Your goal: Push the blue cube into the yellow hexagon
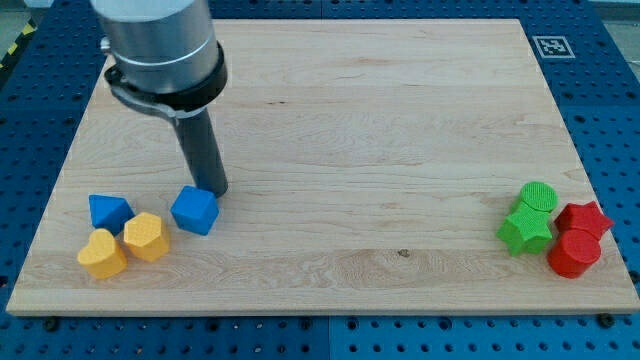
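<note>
tip sits at the blue cube's upper right, hexagon on the far side

camera view: my tip (216, 191) is a bare rod with nothing to spread or pinch. it rests touching the blue cube (194, 210) at the cube's upper-right edge. the yellow hexagon (146, 236) lies near the blue cube, to its lower left, so tip, cube and hexagon fall almost in one line. i judge a push toward the lower left should carry the cube in. a blue block (109, 211) sits left of the cube.
</note>
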Controlling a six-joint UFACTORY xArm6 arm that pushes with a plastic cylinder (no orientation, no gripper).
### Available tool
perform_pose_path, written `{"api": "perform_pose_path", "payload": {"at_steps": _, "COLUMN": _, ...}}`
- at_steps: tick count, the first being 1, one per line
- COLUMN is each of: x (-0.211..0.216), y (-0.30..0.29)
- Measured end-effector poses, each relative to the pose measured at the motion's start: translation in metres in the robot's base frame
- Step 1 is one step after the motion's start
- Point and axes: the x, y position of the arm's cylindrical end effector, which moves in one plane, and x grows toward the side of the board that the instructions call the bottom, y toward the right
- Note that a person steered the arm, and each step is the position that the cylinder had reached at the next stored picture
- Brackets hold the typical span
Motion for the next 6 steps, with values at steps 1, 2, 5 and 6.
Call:
{"api": "perform_pose_path", "payload": {"at_steps": 1, "x": 0.001, "y": 0.010}}
{"api": "perform_pose_path", "payload": {"at_steps": 2, "x": 0.010, "y": 0.027}}
{"api": "perform_pose_path", "payload": {"at_steps": 5, "x": 0.028, "y": 0.001}}
{"api": "perform_pose_path", "payload": {"at_steps": 6, "x": 0.028, "y": -0.019}}
